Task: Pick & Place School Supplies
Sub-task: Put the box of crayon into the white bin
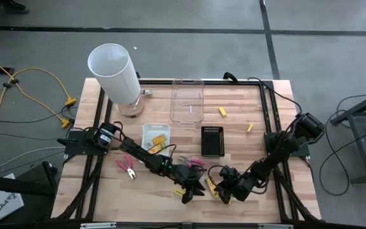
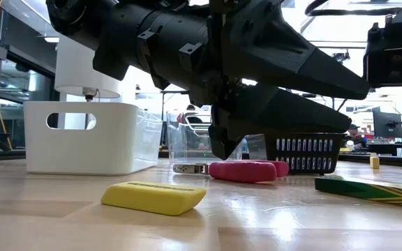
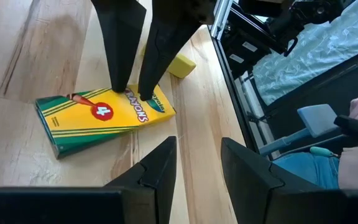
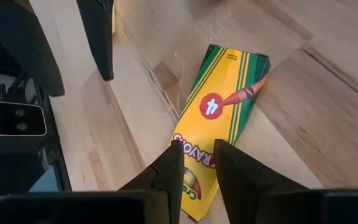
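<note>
A flat yellow-and-green crayon pack (image 3: pixel 98 115) with a red mark lies flat on the table near its near edge (image 1: pixel 212 187) (image 4: pixel 225 106). My right gripper (image 3: pixel 132 93) (image 4: pixel 197 165) comes down on the pack's printed-name end, its fingers a narrow gap apart. My left gripper (image 3: pixel 197 168) (image 1: pixel 193 188) hovers open just left of the pack and holds nothing. A yellow eraser (image 2: pixel 152 196) lies on the table by the left gripper. One pink-handled tool (image 2: pixel 246 169) (image 1: pixel 192 162) lies behind it, the other (image 1: pixel 127 167) farther left. My right gripper's two fingertips (image 3: pixel 118 86) stand on the pack's top face (image 3: pixel 135 112), near the end with the printed name, slanting down from above. Whether they press it or stop just above it, I cannot tell. The pack lies flat on the table.
A white tray (image 1: pixel 146 130) holds yellow packs. A clear tray (image 1: pixel 187 100) and a black tray (image 1: pixel 213 141) stand at mid-table, a tall white cylinder (image 1: pixel 115 71) at the far left. Two yellow stubs (image 1: pixel 222 112) (image 1: pixel 250 127) lie to the right. A second yellow block (image 3: pixel 182 65) sits beyond the pack.
</note>
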